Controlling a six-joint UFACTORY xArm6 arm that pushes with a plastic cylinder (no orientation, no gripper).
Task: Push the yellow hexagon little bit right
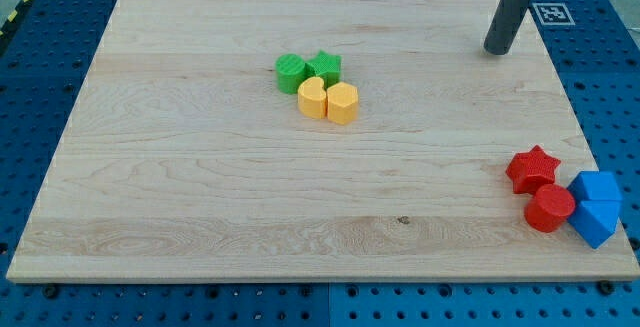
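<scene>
Two yellow blocks sit side by side, touching, just above the board's middle. The right one [342, 103] looks like the yellow hexagon. The left one [313, 98] has a notch on top, like a heart. A green round block [290, 72] and a green star [324, 67] touch them from the view's top. My tip [497, 53] rests on the board far to the upper right of the yellow hexagon, touching no block.
A red star [532, 169], a red cylinder [549, 208] and two blue blocks [596, 185] [596, 222] cluster at the board's lower right edge. The wooden board [200, 197] lies on a blue pegboard.
</scene>
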